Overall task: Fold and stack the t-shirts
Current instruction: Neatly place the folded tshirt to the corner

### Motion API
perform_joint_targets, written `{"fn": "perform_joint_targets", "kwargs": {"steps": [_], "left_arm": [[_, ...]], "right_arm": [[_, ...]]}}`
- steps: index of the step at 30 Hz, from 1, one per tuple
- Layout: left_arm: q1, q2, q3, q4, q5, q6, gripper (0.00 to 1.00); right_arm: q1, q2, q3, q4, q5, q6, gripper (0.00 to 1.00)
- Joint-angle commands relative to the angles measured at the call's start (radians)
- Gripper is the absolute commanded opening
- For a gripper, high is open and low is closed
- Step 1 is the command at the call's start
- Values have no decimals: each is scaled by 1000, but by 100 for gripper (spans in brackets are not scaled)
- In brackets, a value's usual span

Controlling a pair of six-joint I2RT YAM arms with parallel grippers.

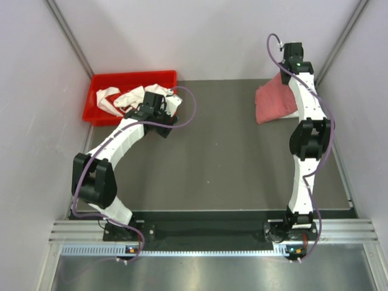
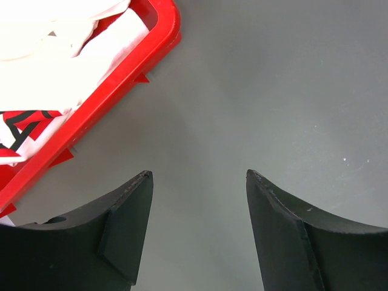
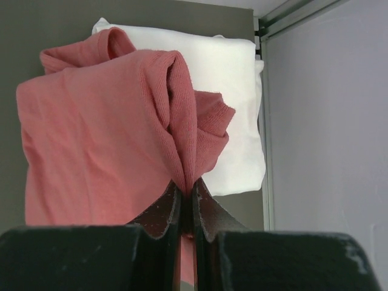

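Well, your right tool [image 3: 188, 195] was pinched shut on a bunched fold of the pink shirt [image 3: 97, 139]. That shirt hung partly lifted at the far right corner of the counter [image 1: 212, 151], with a folded white shirt [image 3: 230, 79] lying flat beneath it. Your left tool [image 2: 200, 182] stood open and empty over bare counter, just beside the red bin [image 2: 130, 66], where more white shirts [image 2: 54, 36] lay crumpled. You were dealing with light, limp cotton. It would sag and crease from any single pinch, and it would likely drag the layer under it if pulled sideways. I judged a grip at a hem corner or shoulder seam better than a mid-cloth bunch, with both tools spreading one edge so the fold would land square on the stack.
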Motion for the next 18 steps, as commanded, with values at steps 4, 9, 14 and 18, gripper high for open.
{"fn": "perform_joint_targets", "kwargs": {"steps": [4, 9, 14, 18], "left_arm": [[4, -3, -9, 30, -2, 8, 68], [4, 2, -15, 33, -28, 9, 68], [4, 14, -12, 36, -36, 11, 68], [4, 20, -11, 38, -37, 9, 68]], "right_arm": [[-53, -43, 75, 42, 21, -47, 0], [-68, -33, 117, 56, -16, -58, 0], [-81, -53, 117, 79, -32, -47, 0], [-97, -35, 115, 86, -56, -70, 0]]}}
